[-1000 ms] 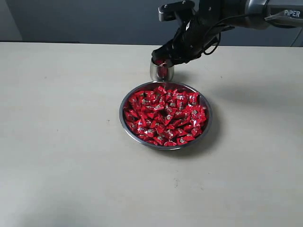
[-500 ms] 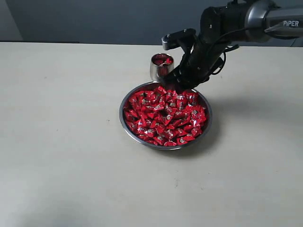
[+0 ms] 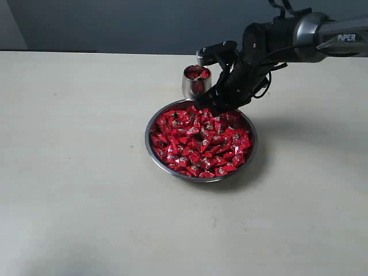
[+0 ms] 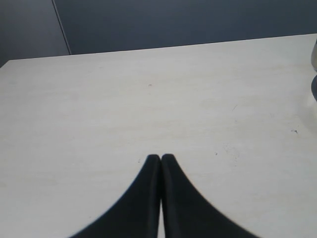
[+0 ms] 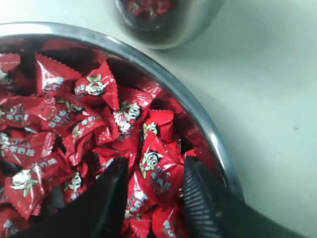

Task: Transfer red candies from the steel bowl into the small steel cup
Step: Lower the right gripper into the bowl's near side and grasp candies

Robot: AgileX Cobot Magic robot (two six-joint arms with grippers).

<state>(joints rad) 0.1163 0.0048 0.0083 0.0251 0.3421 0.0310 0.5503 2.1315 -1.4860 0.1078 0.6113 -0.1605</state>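
The steel bowl (image 3: 146, 144) sits mid-table, heaped with red candies (image 3: 198, 141). Just behind it stands the small steel cup (image 3: 195, 87) with a few red candies inside. My right gripper (image 3: 216, 108) is down at the bowl's far edge, beside the cup. In the right wrist view the right gripper (image 5: 154, 166) is open, its fingers dipped among the candies (image 5: 94, 87) with one candy lying loose between them, next to the bowl's rim (image 5: 163, 74) and the cup (image 5: 183, 25). My left gripper (image 4: 161, 157) is shut over bare table, holding nothing.
The pale tabletop (image 3: 75, 172) stretches wide on all sides of the bowl. A dark wall runs behind the table's far edge (image 3: 86, 53). The right arm (image 3: 299, 34) reaches in from the upper right.
The right gripper moved from over the cup, right and down, into the far edge of the bowl. Its jaws stayed open. The cup's candies now show.
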